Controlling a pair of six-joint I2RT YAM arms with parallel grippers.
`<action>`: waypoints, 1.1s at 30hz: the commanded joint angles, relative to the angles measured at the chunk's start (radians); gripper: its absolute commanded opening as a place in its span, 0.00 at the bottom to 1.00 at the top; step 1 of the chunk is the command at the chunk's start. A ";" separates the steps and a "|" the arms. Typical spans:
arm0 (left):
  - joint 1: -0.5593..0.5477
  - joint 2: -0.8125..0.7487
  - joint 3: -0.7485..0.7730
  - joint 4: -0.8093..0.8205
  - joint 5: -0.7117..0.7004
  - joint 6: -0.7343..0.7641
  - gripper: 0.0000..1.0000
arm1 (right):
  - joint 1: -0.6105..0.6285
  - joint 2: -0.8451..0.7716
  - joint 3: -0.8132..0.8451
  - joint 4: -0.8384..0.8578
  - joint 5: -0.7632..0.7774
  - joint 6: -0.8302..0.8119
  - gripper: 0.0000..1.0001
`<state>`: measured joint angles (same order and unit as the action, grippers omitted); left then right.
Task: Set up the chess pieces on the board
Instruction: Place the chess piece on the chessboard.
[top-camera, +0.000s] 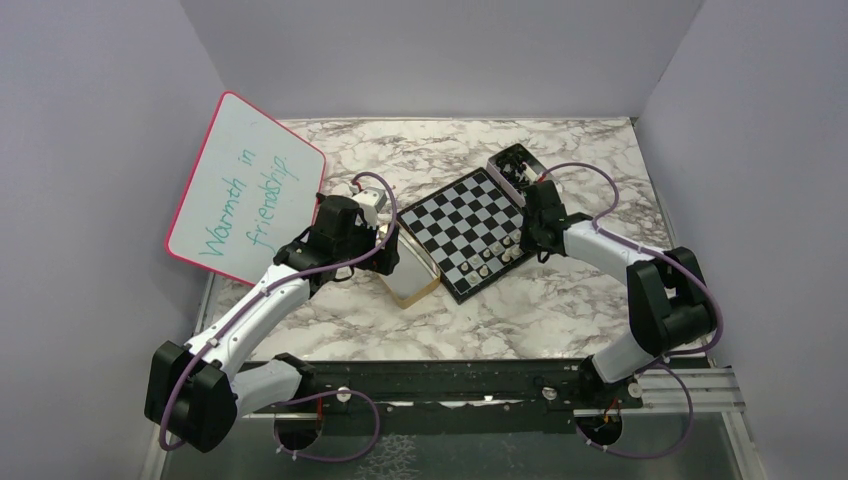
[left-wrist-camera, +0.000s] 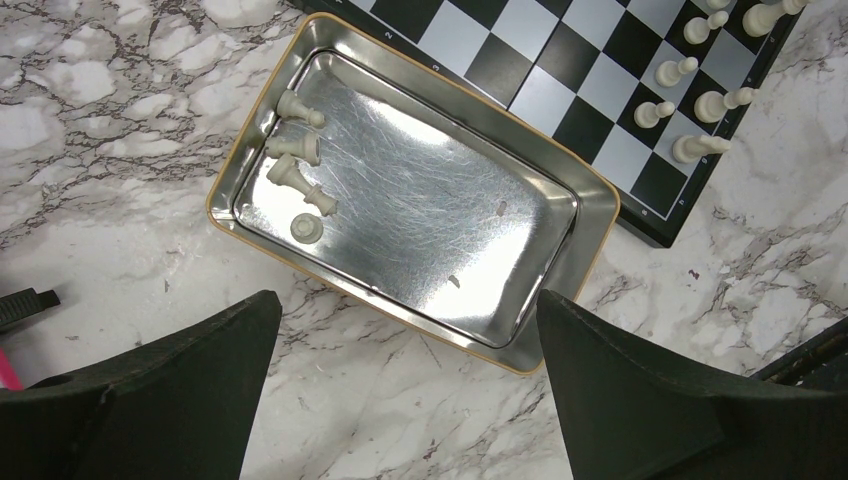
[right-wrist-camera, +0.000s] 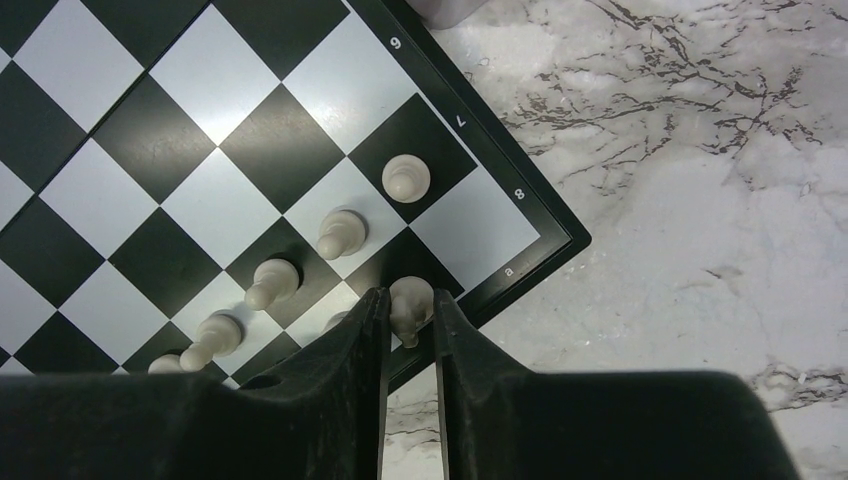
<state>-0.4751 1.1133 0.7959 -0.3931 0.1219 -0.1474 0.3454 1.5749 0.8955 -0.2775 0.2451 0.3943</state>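
The chequered board lies at an angle in the middle of the table. Several whitish chess pieces stand in a row along its near right edge. My right gripper hangs over that corner, its fingers slightly apart on either side of a whitish piece standing on the edge square; it is part open. My left gripper is wide open above bare marble beside a silver tin. Several whitish pieces lie in the tin's far corner.
A pink-framed whiteboard leans at the back left. A grey tin with dark pieces sits behind the board's far right corner. The silver tin touches the board's left edge. Grey walls enclose the table.
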 joint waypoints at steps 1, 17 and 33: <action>-0.003 -0.023 -0.006 0.001 -0.022 0.014 0.99 | -0.005 -0.007 0.037 -0.015 -0.013 -0.015 0.27; -0.003 -0.026 -0.010 -0.003 -0.021 0.009 0.99 | -0.004 -0.018 0.027 -0.012 -0.032 -0.009 0.22; -0.003 -0.043 0.005 -0.037 -0.135 -0.015 0.99 | -0.005 -0.084 0.075 -0.079 -0.017 -0.028 0.34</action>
<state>-0.4751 1.0966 0.7944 -0.4007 0.0818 -0.1486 0.3454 1.5600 0.9295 -0.3107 0.2302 0.3828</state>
